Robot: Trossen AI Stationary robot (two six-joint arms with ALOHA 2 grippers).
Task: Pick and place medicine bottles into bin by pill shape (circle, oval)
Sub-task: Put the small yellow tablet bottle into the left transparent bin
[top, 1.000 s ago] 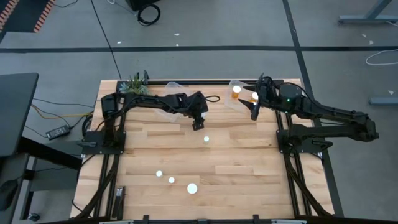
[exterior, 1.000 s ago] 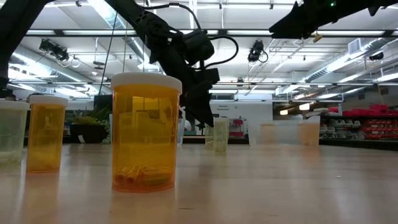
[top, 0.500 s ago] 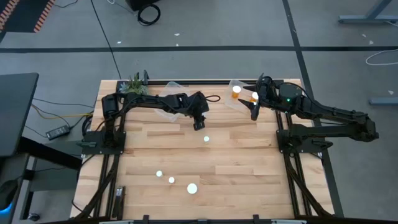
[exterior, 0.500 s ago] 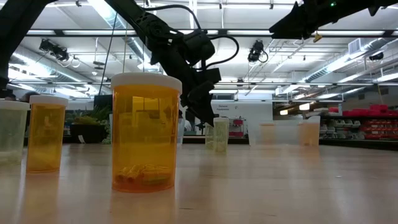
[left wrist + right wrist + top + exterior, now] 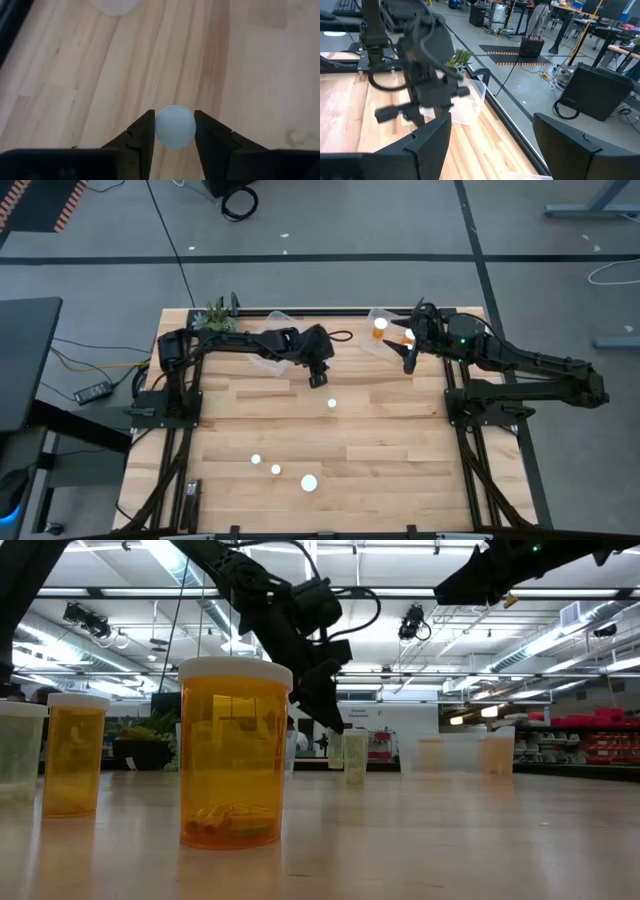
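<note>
Between the fingers: the left gripper [image 5: 174, 135] pinches a small round medicine bottle with a white cap [image 5: 175, 127], one dark finger pressed on each side of the cap.
Left gripper, high view: upper centre-left of the frame [image 5: 318, 376], over the pale butcher-block wooden table [image 5: 400, 450], with the held bottle hidden under its dark fingers.
Left gripper, low view: upper centre of the frame [image 5: 330, 710], with the held bottle [image 5: 336, 748] hanging clear of the tabletop, just beside another small bottle standing on the wood [image 5: 355, 757].
Nearest loose bottle: white cap just below and right of the left gripper in the high view [image 5: 332, 405].
Front bottles: three white caps in the lower centre of the high view [image 5: 256, 460] [image 5: 276, 469] [image 5: 309, 481]; in the low view the big amber one with a white cap stands left of centre [image 5: 234, 752], pills lying at its bottom, and two more stand at the far left [image 5: 74, 752] [image 5: 20, 750].
Left bin: clear plastic tub at the table's upper edge in the high view [image 5: 262, 340], partly under the left arm.
Right gripper: upper right of the high view [image 5: 408, 352], fingers spread wide with nothing between them, beside the clear right-hand bin [image 5: 380, 340].
Right bin contents: two orange-amber bottles [image 5: 380, 326] [image 5: 408, 335].
Green potted plant: upper left corner of the table [image 5: 216, 316].
</note>
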